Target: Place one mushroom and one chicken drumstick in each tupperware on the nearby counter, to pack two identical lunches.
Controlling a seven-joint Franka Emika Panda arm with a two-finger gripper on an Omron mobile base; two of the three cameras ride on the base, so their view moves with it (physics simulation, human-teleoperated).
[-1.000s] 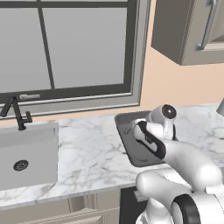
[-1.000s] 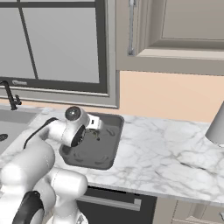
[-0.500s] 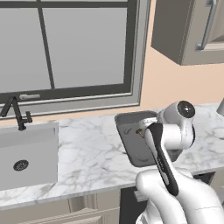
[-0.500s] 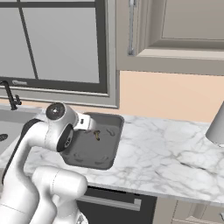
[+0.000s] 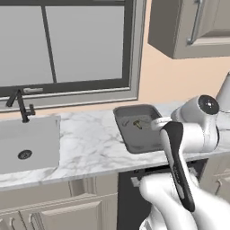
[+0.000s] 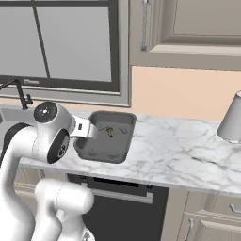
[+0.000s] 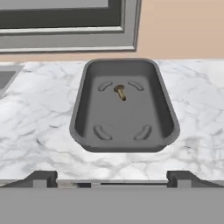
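Grey and shallow, the tupperware [image 7: 124,105] sat near the counter's [image 7: 39,118] front edge, one mushroom [image 7: 120,92] lying toward its far end. The gripper [image 7: 111,177] hung spread and empty. The step probably called for setting the mushroom in the tupperware. One tupperware, one mushroom.

Tiny mushroom [image 7: 120,92] lying in grey tupperware [image 7: 83,109] on marble counter [image 7: 39,127].

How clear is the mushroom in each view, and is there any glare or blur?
Hand view: mushroom sharp in the tray, even light, no glare. Left base view: mushroom a soft speck. Right base view: mushroom small, arm crowding the tray's left side.
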